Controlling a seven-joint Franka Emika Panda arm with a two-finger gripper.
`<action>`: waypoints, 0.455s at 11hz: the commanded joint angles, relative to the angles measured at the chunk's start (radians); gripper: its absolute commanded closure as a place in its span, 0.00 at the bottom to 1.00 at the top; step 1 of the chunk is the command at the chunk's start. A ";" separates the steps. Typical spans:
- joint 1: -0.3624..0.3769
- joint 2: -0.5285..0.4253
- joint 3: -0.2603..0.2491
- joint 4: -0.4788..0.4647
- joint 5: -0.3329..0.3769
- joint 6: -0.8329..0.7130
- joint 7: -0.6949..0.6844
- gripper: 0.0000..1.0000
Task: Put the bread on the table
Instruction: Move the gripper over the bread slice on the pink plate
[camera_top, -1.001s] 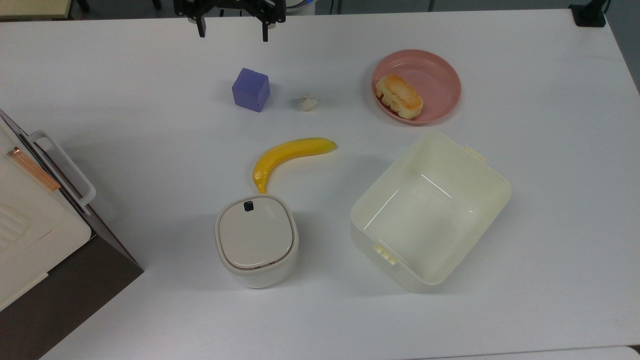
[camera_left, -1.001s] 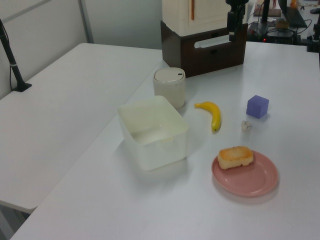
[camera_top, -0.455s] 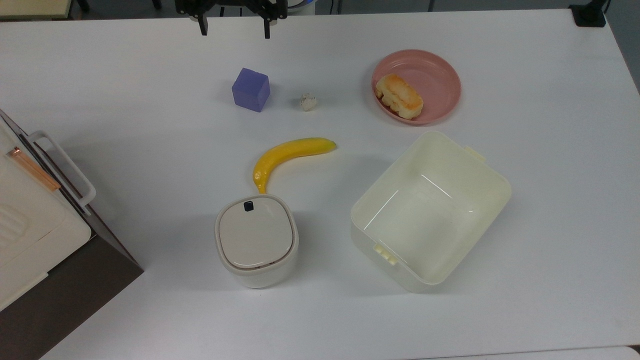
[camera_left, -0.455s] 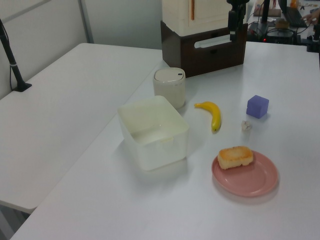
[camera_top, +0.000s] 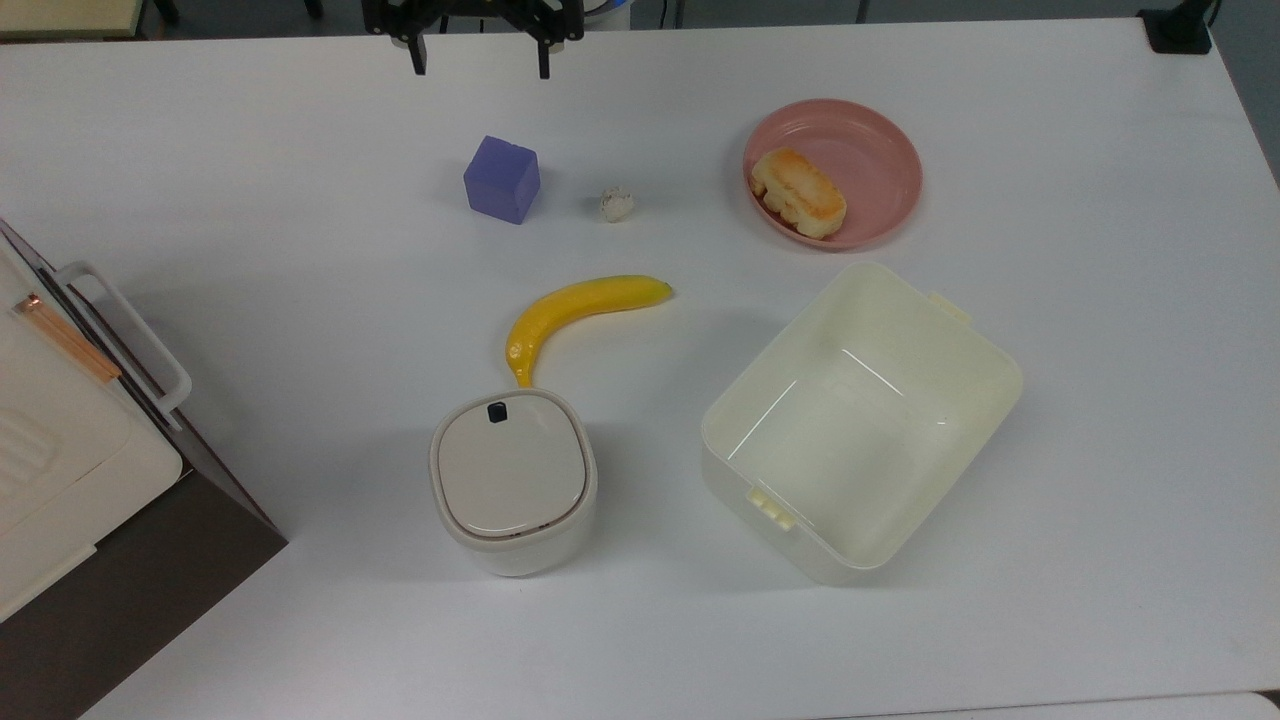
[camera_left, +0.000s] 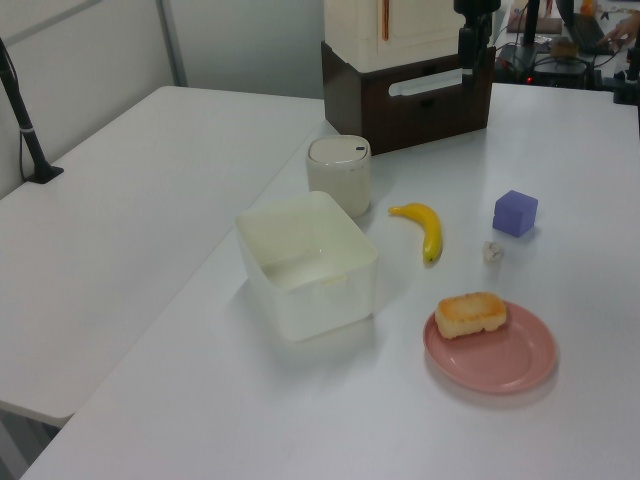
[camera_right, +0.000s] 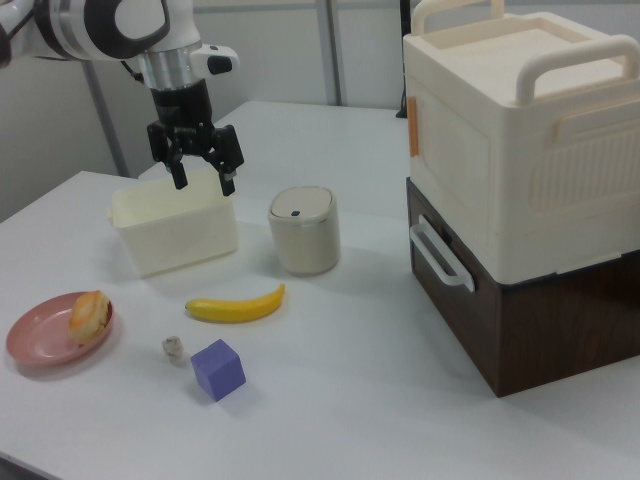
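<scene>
Tool (camera_top: 480, 60) hangs in the air over the far edge of the surface (camera_top: 250, 200) as the top view shows it, fingers spread wide, nothing between them; in the right view the tool (camera_right: 202, 178) sits high above the cream open box (camera_right: 175, 232). Bread (camera_top: 798, 192) lies on the pink plate (camera_top: 870, 150), toward the plate's left half in the top view, toasted side up, well apart from the tool. Plate stands near the top view's upper right part of the surface, just beside the far corner of the open box (camera_top: 862, 420). Purple cube (camera_top: 501, 179) and small whitish lump (camera_top: 616, 204) rest side by side, apart, between tool and banana (camera_top: 575, 310). Banana's stem end lies just beside the lidded round-cornered container (camera_top: 513, 480). Brown-and-cream appliance stack (camera_top: 70, 470) occupies the top view's left edge of the surface. In the left view the bread (camera_left: 470, 314) is on the plate's (camera_left: 510, 360) left portion.
</scene>
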 joint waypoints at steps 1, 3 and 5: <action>0.014 -0.104 0.071 -0.141 0.001 -0.007 -0.012 0.00; 0.016 -0.139 0.186 -0.256 -0.068 -0.004 -0.023 0.00; 0.016 -0.136 0.307 -0.320 -0.082 -0.001 -0.023 0.00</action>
